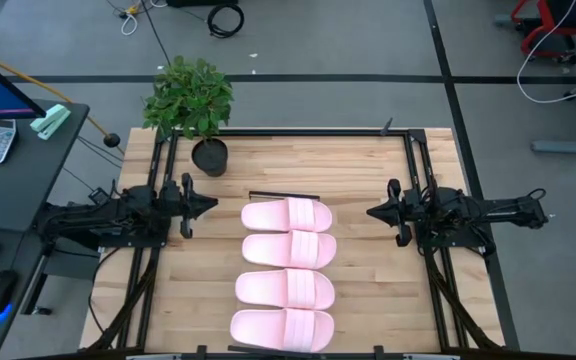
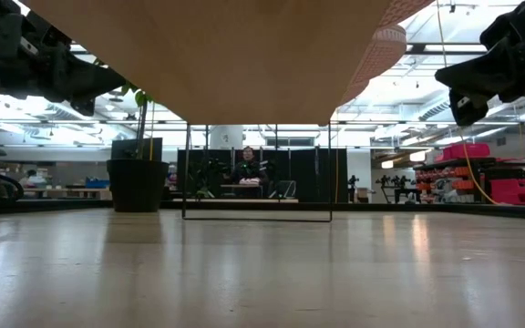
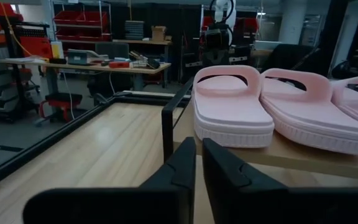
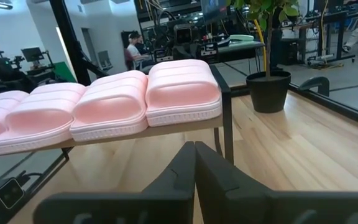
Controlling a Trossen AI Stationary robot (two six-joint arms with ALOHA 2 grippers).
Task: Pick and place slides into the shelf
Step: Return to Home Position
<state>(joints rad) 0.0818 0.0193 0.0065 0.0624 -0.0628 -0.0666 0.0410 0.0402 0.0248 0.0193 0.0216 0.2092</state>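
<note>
Though seemingly snug, slides (image 1: 288, 250) atop shelf (image 2: 217, 55)

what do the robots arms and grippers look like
The left arm and right arm are black, slim and jointed. The left gripper and right gripper each have two matte black fingers tapering to wedge tips. No markings show.

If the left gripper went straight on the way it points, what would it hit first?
Most likely the shelf: its board edge and black rail lie ahead of the left gripper, with the nearest slide just above. Depth is unclear.
</note>
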